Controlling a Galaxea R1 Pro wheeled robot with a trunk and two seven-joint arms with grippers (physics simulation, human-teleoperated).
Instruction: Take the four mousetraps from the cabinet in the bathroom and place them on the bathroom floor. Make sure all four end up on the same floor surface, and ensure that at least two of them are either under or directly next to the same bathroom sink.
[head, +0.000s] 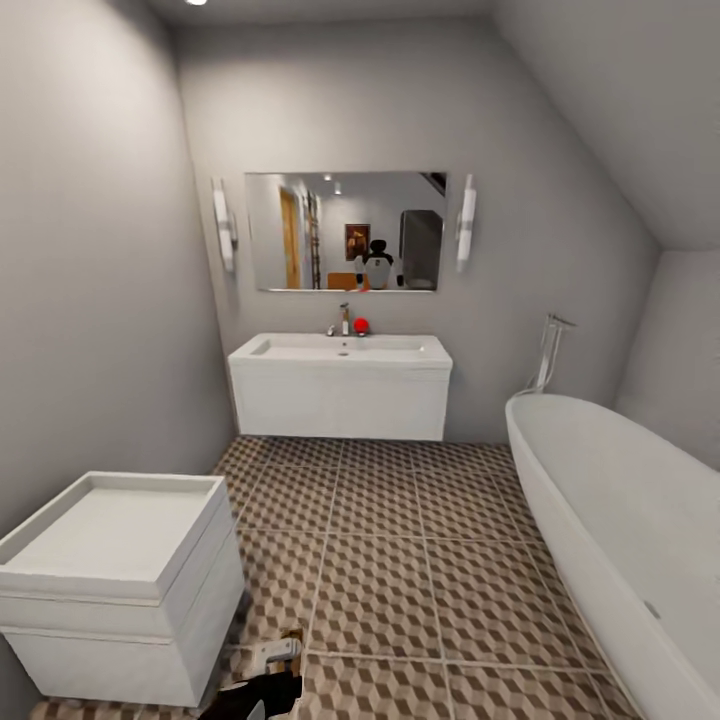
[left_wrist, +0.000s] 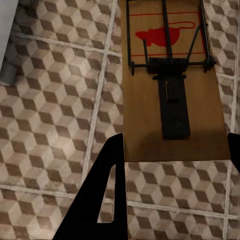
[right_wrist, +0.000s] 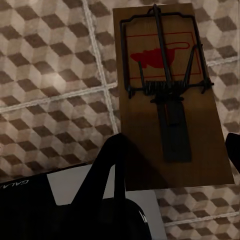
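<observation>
Each hand grips a mousetrap between its fingers above the bathroom floor (head: 400, 560): left hand (left_wrist: 175, 150), mousetrap (left_wrist: 172, 75); right hand (right_wrist: 175, 160), second mousetrap (right_wrist: 170, 95). Next, likely: carry them ahead to the sink (head: 340, 350).

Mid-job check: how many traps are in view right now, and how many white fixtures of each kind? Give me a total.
Traps: 2, one in each wrist view
Sinks: 1
Toilets: 0
Bathtubs: 1
Total: 4
</observation>
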